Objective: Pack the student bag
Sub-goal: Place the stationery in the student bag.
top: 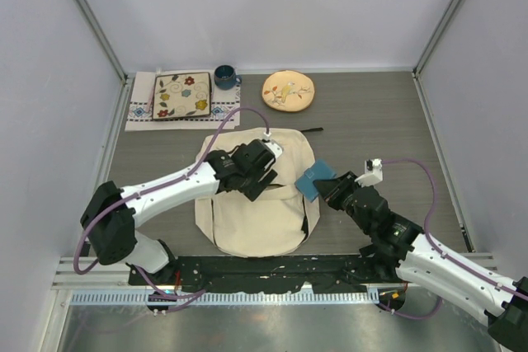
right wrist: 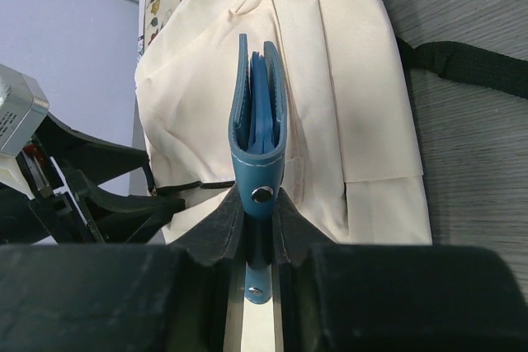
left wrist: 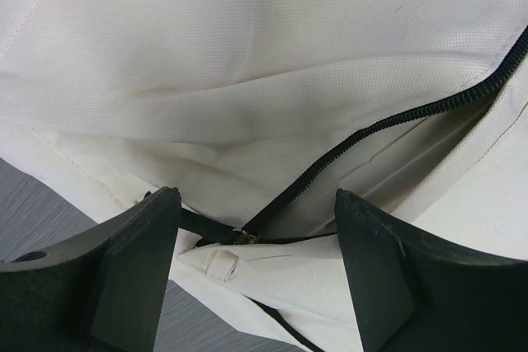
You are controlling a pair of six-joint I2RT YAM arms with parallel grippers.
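Note:
The student bag (top: 256, 224) lies flat mid-table, cream fabric with black straps. My left gripper (top: 262, 180) hovers over its upper part. In the left wrist view that gripper (left wrist: 257, 232) is open, its black fingers (left wrist: 136, 274) straddling the bag's partly open black zipper (left wrist: 371, 133) and its pull, with nothing gripped. At the bag's right edge, my right gripper (top: 328, 189) is shut on a blue snap wallet (top: 313, 177). The right wrist view shows the wallet (right wrist: 257, 121) standing on edge between the jaws of the right gripper (right wrist: 260, 212), in front of the bag (right wrist: 346, 80).
Along the back edge sit a floral square plate (top: 183, 95) on a placemat, a blue mug (top: 225, 77) and a round yellowish plate (top: 288, 91). A thin black item (top: 312, 130) lies behind the bag. A black strap (right wrist: 470, 63) trails on the table. Walls enclose three sides.

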